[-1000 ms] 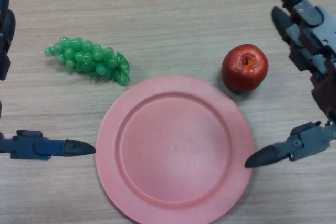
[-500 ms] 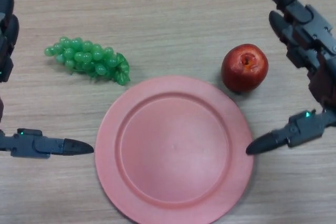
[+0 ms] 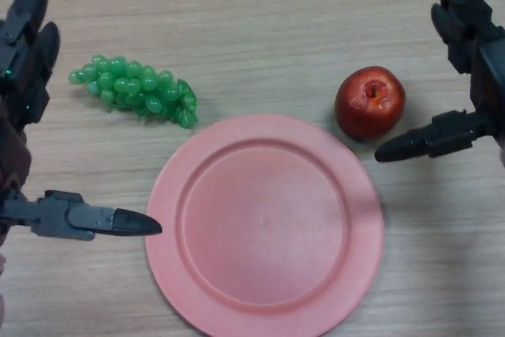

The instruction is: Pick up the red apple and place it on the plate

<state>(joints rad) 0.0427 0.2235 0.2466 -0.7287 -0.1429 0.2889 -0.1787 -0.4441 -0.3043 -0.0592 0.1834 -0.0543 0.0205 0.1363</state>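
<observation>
The red apple stands on the wooden table just beyond the upper right rim of the pink plate. My right hand is open at the right edge, its fingers stretched above and right of the apple and its thumb tip pointing at the apple's lower right side, a short gap away. My left hand is open at the left edge, its thumb pointing at the plate's left rim.
A bunch of green grapes lies on the table up and left of the plate, between it and my left hand's fingers.
My right hand has risen in the view, its thumb moving from beside the plate's right rim up to the apple's lower right. My left hand has shifted slightly inward to the right.
</observation>
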